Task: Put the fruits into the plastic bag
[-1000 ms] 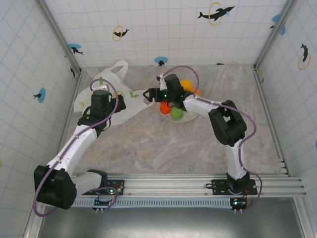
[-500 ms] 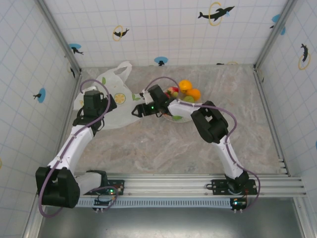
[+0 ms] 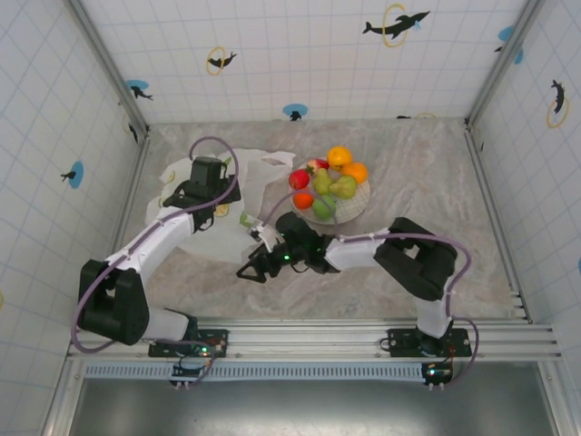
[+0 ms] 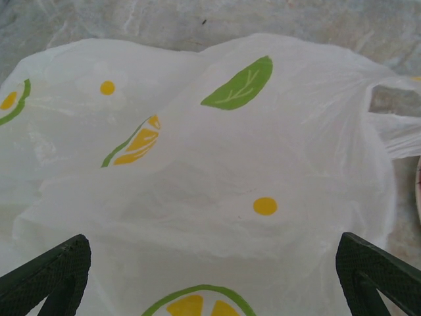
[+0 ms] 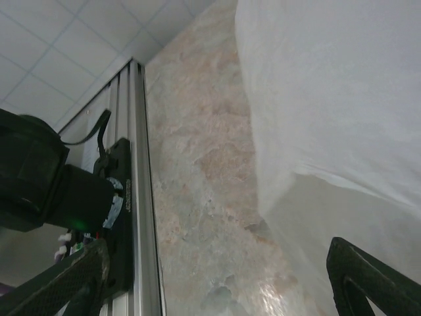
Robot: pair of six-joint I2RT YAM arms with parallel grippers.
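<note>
The right gripper (image 3: 250, 270) leaves the plate (image 3: 366, 202) and swings down to the near edge of the plastic bag (image 3: 213, 241) (its jaws are wide apart there). The fruits (image 3: 331, 182) are no longer covered by the arm. The left gripper (image 4: 210, 250) slides right over the bag. The bag's raised handle now lies flat, stretched toward the plate.

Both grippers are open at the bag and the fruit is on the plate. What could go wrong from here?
The plastic bag lies flat with no open mouth showing; the open left gripper above it may pinch both layers.
The open right gripper sits low at the bag's near edge and might drag the film instead of lifting it.
The fruits are heaped on the plate; taking one could roll others off.
</note>
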